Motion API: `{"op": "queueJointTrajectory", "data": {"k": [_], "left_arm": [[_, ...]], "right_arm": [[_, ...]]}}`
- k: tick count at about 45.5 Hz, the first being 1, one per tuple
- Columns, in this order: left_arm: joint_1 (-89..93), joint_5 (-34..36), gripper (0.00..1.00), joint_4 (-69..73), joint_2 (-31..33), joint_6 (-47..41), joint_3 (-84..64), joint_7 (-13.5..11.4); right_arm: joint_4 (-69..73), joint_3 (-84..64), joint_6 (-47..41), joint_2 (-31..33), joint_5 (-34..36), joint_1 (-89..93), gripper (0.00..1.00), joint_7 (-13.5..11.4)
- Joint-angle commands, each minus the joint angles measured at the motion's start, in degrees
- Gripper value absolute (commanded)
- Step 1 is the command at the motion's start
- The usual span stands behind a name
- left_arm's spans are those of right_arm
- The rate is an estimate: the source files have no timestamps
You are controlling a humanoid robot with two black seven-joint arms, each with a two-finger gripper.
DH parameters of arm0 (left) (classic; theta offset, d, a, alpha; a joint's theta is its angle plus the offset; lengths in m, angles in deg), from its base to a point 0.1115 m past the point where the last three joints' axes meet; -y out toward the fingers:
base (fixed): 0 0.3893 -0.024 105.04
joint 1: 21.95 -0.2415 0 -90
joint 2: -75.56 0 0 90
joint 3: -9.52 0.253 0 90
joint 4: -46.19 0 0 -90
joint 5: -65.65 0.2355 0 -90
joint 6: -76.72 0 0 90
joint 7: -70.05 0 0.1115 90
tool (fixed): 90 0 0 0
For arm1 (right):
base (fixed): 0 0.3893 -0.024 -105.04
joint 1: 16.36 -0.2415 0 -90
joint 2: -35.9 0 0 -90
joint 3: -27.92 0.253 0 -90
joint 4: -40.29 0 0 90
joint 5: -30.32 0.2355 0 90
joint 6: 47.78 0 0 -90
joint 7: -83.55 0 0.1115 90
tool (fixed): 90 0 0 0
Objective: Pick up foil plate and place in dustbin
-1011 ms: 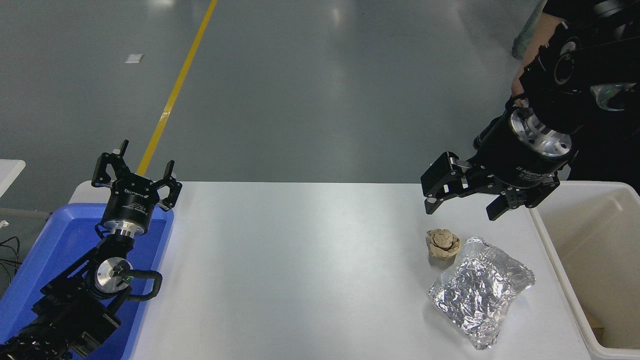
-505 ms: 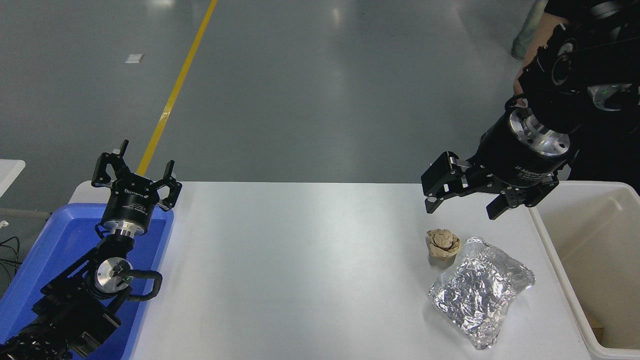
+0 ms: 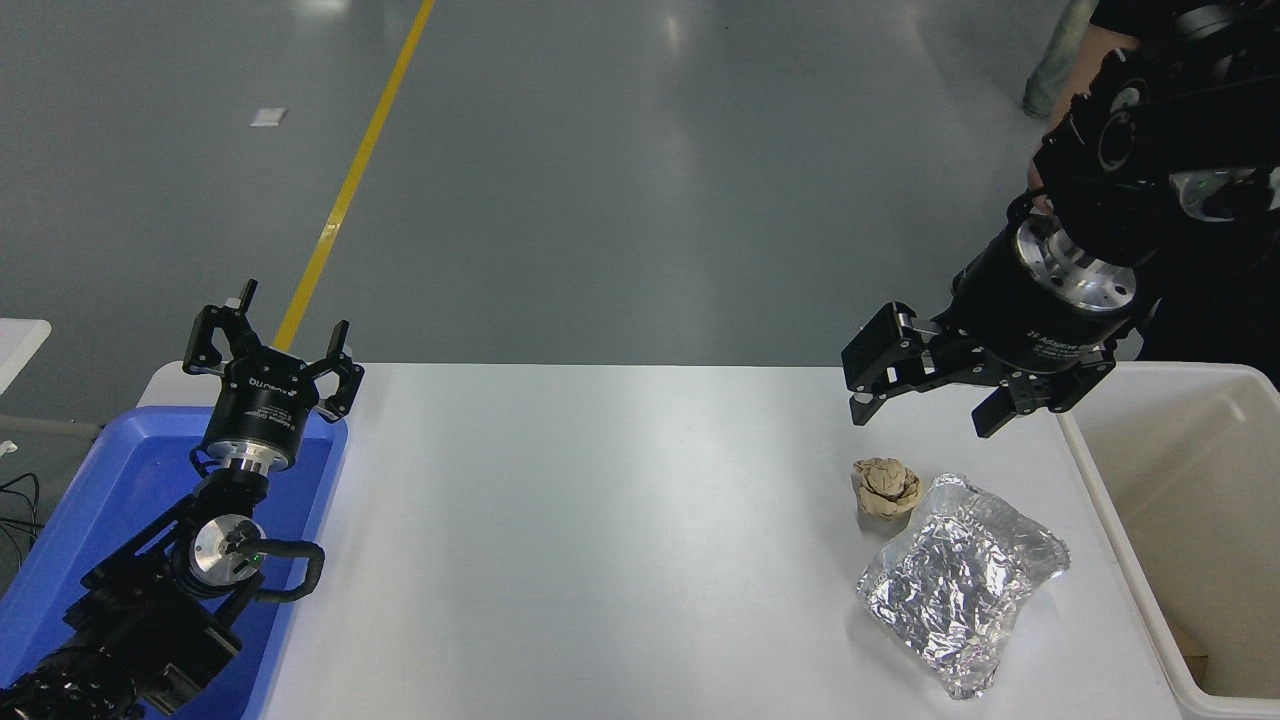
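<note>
Foil plate [image 3: 960,582] lies on the white table [image 3: 600,540] near its right end, just beside the dustbin [image 3: 1110,520] rim but not touching it as far as the view shows. A small tan paper wad [image 3: 885,487] sits at the plate's far-left corner, touching or very nearly so; can't tell which. Right gripper [image 3: 925,415] hangs above the table, beyond the wad and plate, fingers spread wide, nothing between them, clear of both objects. Left gripper [image 3: 272,352] is parked at lower left over the blue tray [image 3: 90,540], also spread, empty. Handling guess: plate looks thin, crumpled, very light and soft; it will likely deform under a pinch rather than resist, and the shiny surface could slip if gripped flat. Best hold is probably a crumpled fold of the foil, one finger inside and one outside, on the far-right edge nearest the dustbin and away from the wad, so the wad doesn't get dragged or pinched too. A flat top-down squeeze across the whole body looks too wide for the claw opening. Light weight means it may shift or tip when first touched, so the approach should come straight down on the fold. Transfer to the dustbin is short; the bin is deep and wide open. Pick not yet started.
</note>
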Motion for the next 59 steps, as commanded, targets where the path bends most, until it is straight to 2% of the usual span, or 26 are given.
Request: {"op": "queueJointTrajectory", "data": {"k": [1,17,27,32,40,47,59], "left_arm": [[0.0,0.0,0.98,0.0,0.0,0.0,0.0,0.0],[0.0,0.0,0.98,0.0,0.0,0.0,0.0,0.0],[0.1,0.0,0.98,0.0,0.0,0.0,0.0,0.0],[0.0,0.0,0.98,0.0,0.0,0.0,0.0,0.0],[0.1,0.0,0.98,0.0,0.0,0.0,0.0,0.0],[0.0,0.0,0.98,0.0,0.0,0.0,0.0,0.0],[0.0,0.0,0.98,0.0,0.0,0.0,0.0,0.0]], "right_arm": [[-1.3,-0.1,0.0,0.1,1.3,0.1,1.00,0.1],[-4.3,-1.2,0.0,0.2,1.3,1.1,1.00,0.0],[-4.4,-3.1,0.8,2.5,0.2,4.1,1.00,-0.2],[-4.5,-5.4,6.3,3.7,-0.5,6.5,1.00,-0.2],[-5.1,-9.3,18.0,5.5,-5.3,13.8,1.00,-0.2],[-6.4,-11.7,26.7,7.2,-5.9,20.3,1.00,-0.2],[-6.6,-12.3,33.0,11.1,-5.7,29.2,1.00,-0.2]]}}
